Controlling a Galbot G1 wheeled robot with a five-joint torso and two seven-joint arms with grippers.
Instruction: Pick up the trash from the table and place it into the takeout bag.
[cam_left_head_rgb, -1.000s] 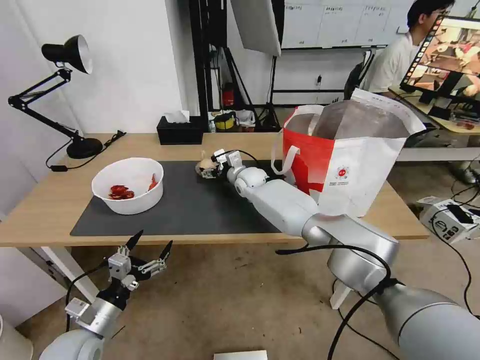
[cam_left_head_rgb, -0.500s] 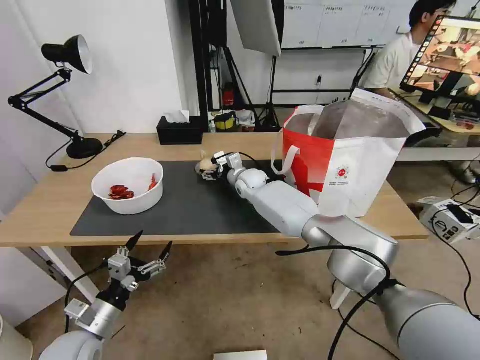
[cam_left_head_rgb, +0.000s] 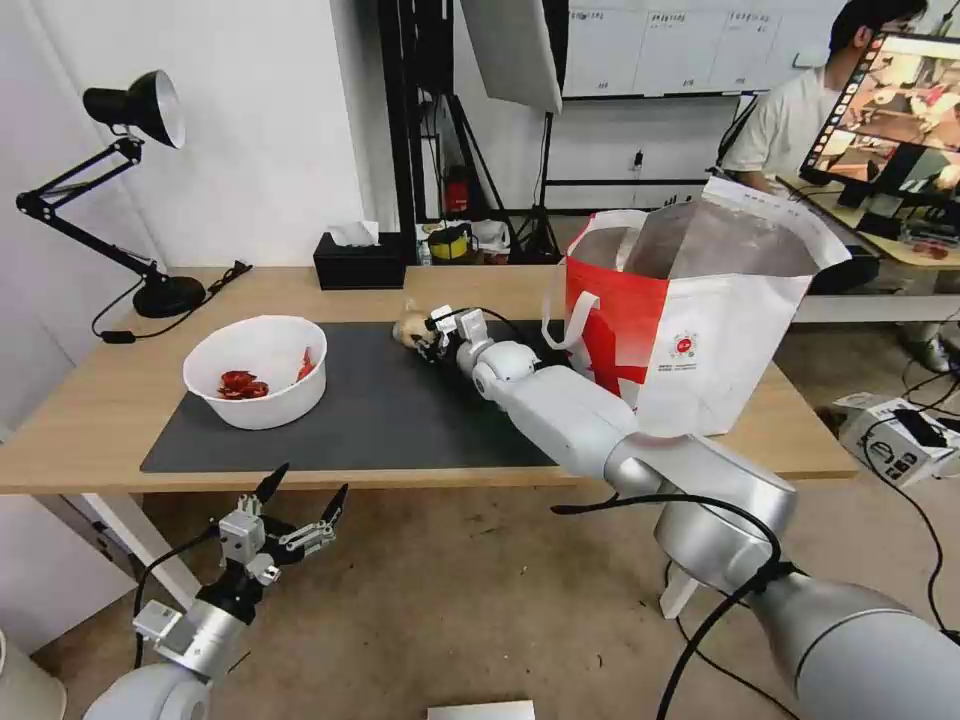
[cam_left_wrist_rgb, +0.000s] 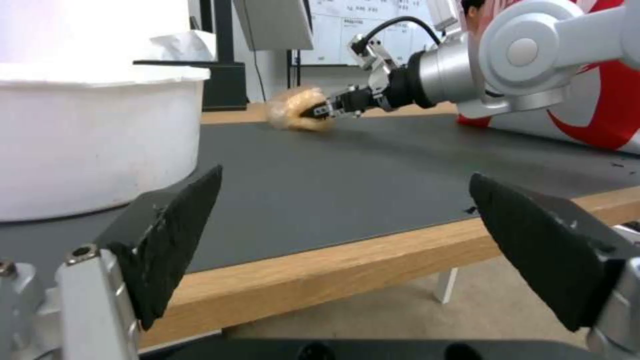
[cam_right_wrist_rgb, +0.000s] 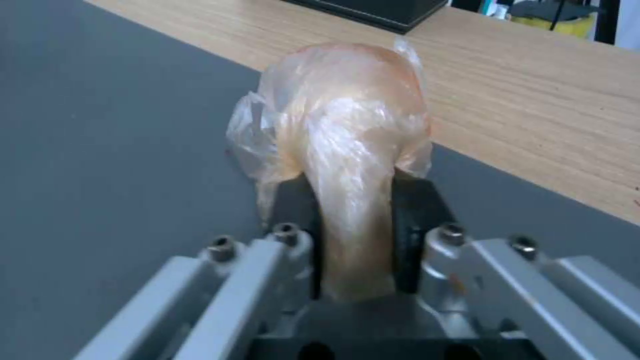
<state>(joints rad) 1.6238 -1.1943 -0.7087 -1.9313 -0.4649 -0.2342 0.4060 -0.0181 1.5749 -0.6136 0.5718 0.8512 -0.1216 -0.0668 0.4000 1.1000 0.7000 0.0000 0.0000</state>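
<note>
We're in a workshop-type room: plain white wall (cam_left_head_rgb: 250, 120) on the left, scuffed brown concrete floor (cam_left_head_rgb: 480, 600) below. A black articulated desk lamp (cam_left_head_rgb: 110, 190) stands left, a black tissue box (cam_left_head_rgb: 360, 262) sits further back, and there's a whiteboard (cam_left_head_rgb: 660, 45) plus black metal stands (cam_left_head_rgb: 420, 110) behind.

One counter (cam_left_head_rgb: 90, 410) carries one dark grey mat (cam_left_head_rgb: 380, 420), one white bowl (cam_left_head_rgb: 256, 370) with red scraps, one beige lump (cam_left_head_rgb: 408, 327) wrapped in clear plastic, one takeout bag (cam_left_head_rgb: 690, 330), one black tissue box (cam_left_head_rgb: 358, 262) and one black desk lamp (cam_left_head_rgb: 130, 110). Two end effectors are counted: the right end effector (cam_left_head_rgb: 428, 338) and the left end effector (cam_left_head_rgb: 298, 500).
</note>
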